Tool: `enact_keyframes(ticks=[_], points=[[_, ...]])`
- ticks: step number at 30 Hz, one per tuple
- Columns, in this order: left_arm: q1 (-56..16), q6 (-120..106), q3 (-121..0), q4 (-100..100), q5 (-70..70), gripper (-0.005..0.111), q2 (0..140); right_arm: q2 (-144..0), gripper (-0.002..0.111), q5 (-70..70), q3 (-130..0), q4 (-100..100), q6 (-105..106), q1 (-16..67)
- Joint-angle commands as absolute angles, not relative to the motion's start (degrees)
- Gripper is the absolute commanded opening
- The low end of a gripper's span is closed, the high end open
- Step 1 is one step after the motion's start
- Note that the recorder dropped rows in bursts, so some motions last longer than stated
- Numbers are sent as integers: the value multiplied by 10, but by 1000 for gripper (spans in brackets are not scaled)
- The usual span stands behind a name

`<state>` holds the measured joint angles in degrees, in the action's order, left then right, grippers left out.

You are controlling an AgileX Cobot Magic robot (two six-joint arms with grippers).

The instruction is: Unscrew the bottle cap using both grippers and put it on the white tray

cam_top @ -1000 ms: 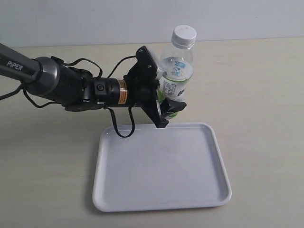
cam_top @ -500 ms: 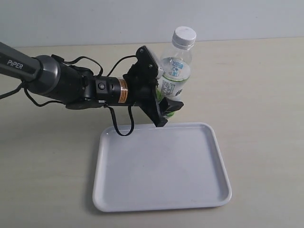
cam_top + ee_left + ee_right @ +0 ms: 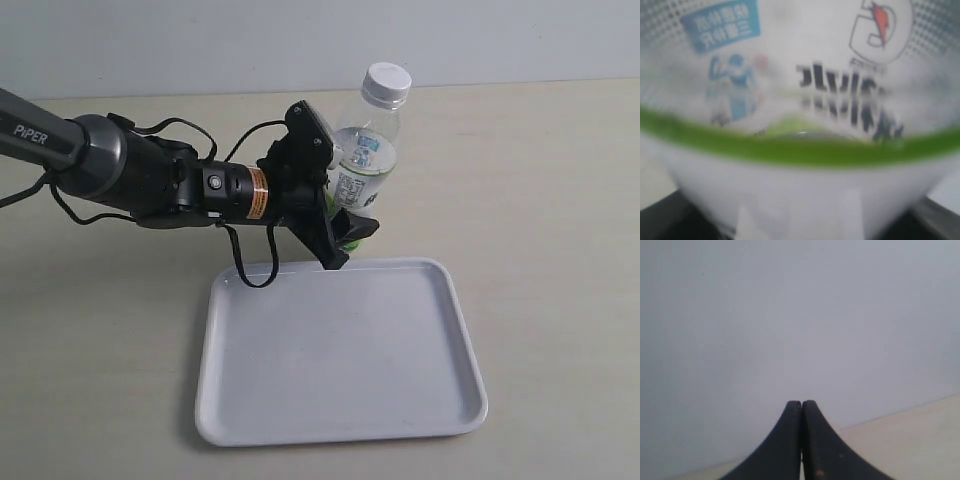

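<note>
The left gripper [image 3: 347,212], clamped around the bottle [image 3: 366,160], had lowered it and tilted it a little more, just behind the white tray [image 3: 340,350]. The bottle cap [image 3: 386,84] was still on. The right gripper [image 3: 801,409], squeezed shut and empty, hadn't started twisting.

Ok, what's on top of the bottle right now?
The white bottle cap sits on the neck of the bottle, with nothing gripping it. The left gripper clamps the body lower down, hiding part of it and the base.
</note>
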<state>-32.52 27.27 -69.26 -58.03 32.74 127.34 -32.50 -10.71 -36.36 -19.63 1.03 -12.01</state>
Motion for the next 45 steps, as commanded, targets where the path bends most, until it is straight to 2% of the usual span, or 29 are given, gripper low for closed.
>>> enact_keyframes(ticks=[1,7,10,16,19,24,26,32,45], points=[[-327,278,-697,-582,332,0,1265,-581,0,-303,-596,-194,87,-120],[-327,274,-697,-582,332,0,1265,-881,0,-700,-925,-214,169,-120],[-327,274,-697,-583,326,0,1265,-960,0,-700,-1007,-222,165,-99],[-327,274,-699,-583,300,0,1265,-997,3,-700,-1038,-220,189,-7],[-327,274,-700,-583,295,0,1265,-997,15,-700,-1038,-221,189,36],[-327,274,-701,-583,294,0,1265,-1001,56,-700,-1038,-183,178,97],[-327,274,-701,-583,292,0,1265,-1001,65,-700,-1038,-159,162,115],[-327,266,-701,-584,293,0,1265,-1015,62,-700,-1037,-150,143,146],[-327,244,-701,-583,297,0,1265,-1055,62,-700,-1004,-149,133,146]])
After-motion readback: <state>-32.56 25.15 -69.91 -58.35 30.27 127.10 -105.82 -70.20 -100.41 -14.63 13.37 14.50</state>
